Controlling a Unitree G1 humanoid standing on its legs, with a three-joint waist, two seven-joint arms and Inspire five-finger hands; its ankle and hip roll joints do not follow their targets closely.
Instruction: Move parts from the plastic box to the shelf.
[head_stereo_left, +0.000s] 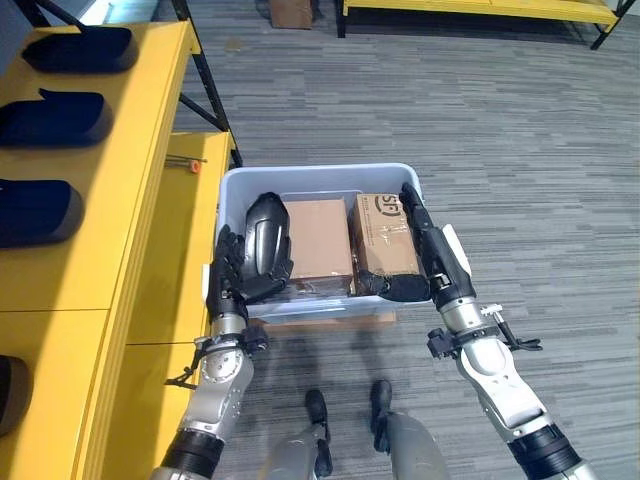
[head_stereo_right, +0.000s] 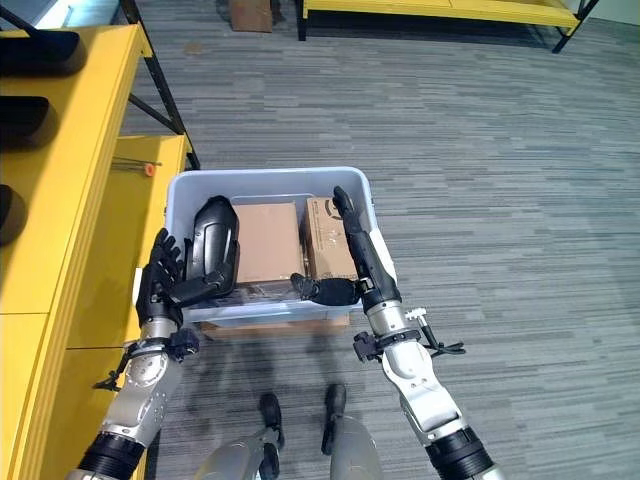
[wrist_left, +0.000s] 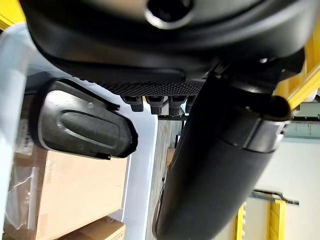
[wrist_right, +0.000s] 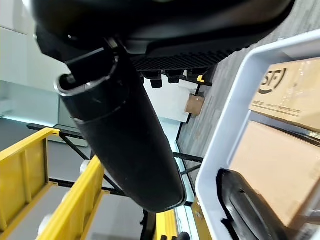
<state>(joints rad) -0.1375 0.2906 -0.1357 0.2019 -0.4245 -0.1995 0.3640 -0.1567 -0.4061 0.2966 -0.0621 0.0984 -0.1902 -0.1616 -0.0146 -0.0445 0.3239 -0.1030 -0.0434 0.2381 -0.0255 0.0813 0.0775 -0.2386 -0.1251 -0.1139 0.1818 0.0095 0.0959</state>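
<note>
- Progress: looks partway. Yellow shelf (head_stereo_left: 100, 200) on robot's left already carries several dark moulded parts (head_stereo_left: 50, 118), spaced along its top; one more shows at the near edge (head_stereo_left: 8, 395).
- Plastic box (head_stereo_left: 320, 176), pale blue-white, sits raised above the grey carpet floor (head_stereo_left: 500, 150) just beside the shelf, straight ahead of the robot.
- Box contents left: one black moulded part (head_stereo_left: 265, 240) at the box's left end, standing up against the wall; two cardboard boxes, one in the middle (head_stereo_left: 320, 240) and a printed one (head_stereo_left: 385, 232) on the right; clear plastic wrap by them.
- Left hand (head_stereo_left: 225, 275) is at the box's left near corner, fingers spread up along the outside wall, thumb reaching in next to the black part. Fingers look straight, not curled round anything; part not gripped yet, as far as I can judge.
- Right hand (head_stereo_right: 360, 250) lies along the box's right wall, fingers straight along the rim, thumb hooked in toward the printed cardboard box. Holding nothing.
- Small orange-tipped item (head_stereo_left: 195, 166) lies on the shelf's lower ledge near the box.
- Left to do, my read: grasp the black part, lift it out, set it on the shelf with the others. Whether more parts hide under the cardboard boxes, can't tell.
</note>
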